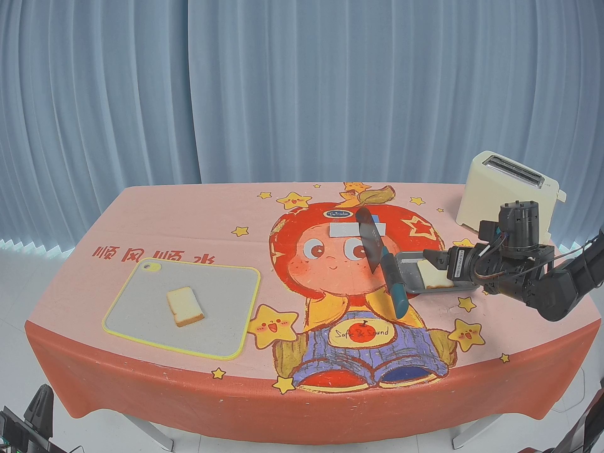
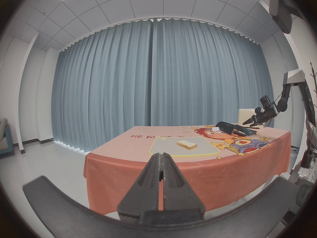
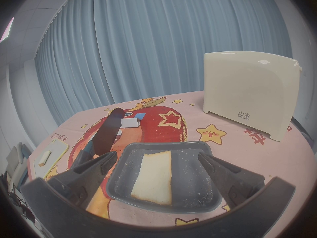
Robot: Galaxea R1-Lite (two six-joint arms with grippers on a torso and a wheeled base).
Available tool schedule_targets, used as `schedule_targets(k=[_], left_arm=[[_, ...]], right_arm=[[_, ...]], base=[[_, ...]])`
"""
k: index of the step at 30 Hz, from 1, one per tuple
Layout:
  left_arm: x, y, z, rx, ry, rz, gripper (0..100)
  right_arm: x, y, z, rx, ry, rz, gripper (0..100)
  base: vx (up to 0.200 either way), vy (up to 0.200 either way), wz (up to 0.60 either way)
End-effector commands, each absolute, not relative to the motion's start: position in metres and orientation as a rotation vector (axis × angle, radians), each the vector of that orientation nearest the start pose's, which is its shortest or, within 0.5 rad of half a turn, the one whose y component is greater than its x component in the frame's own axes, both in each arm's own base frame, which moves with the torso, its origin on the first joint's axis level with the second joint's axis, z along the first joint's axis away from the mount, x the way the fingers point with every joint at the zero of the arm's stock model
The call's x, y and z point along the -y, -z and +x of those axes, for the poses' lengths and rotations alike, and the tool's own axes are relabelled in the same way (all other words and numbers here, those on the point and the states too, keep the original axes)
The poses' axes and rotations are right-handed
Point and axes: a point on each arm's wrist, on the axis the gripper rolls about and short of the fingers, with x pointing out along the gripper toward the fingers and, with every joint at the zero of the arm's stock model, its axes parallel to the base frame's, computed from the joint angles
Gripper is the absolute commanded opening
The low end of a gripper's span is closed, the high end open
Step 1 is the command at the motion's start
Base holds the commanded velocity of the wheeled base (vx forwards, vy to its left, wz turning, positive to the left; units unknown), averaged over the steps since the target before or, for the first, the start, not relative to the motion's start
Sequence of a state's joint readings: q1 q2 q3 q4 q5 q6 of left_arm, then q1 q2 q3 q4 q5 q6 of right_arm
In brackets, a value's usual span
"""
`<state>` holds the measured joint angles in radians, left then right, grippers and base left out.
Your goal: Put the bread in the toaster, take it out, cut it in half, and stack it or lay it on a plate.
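Observation:
A grey plate (image 3: 194,190) on the table's right holds one pale bread half (image 3: 155,177) lying flat. My right gripper (image 3: 157,155) hangs open just above it, one finger on each side of the bread, touching nothing. In the head view the same gripper (image 1: 433,267) sits over the plate's (image 1: 409,270) right end. The other bread half (image 1: 185,306) lies on the yellow-rimmed cutting board (image 1: 145,297) at the left. A dark knife (image 1: 384,262) with a teal handle leans against the plate's left edge. My left gripper (image 2: 161,182) is shut and empty, low and off the table's left front.
The cream toaster (image 1: 506,193) stands at the back right, behind my right arm, slots empty. A small white and blue card (image 1: 352,229) sits mid-table beyond the knife. The table's front edge lies well below the plate.

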<state>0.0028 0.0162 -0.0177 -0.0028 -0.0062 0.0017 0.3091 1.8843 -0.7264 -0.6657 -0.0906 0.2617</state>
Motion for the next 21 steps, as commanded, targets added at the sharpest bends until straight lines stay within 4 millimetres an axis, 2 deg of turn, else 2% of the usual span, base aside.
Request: schedule_targets(k=[1, 10, 17, 21], left_arm=[[0.000, -0.076, -0.022, -0.005, 0.003, 0.002, 0], [0.000, -0.076, -0.022, -0.005, 0.003, 0.000, 0], [0.000, -0.076, -0.022, -0.006, 0.003, 0.000, 0], [0.000, -0.076, -0.022, -0.006, 0.003, 0.000, 0]], right_arm=[[-0.097, -0.116, 0.302, -0.481, -0.157, 0.160, 100], [-0.107, -0.151, 0.275, -0.386, -0.213, 0.167, 100], [-0.111, -0.165, 0.264, -0.340, -0.224, 0.171, 100], [-0.115, -0.171, 0.251, -0.324, -0.259, 0.169, 100]], base=[[0.000, 0.000, 0.00], [0.000, 0.000, 0.00], [0.000, 0.000, 0.00], [0.000, 0.000, 0.00]])
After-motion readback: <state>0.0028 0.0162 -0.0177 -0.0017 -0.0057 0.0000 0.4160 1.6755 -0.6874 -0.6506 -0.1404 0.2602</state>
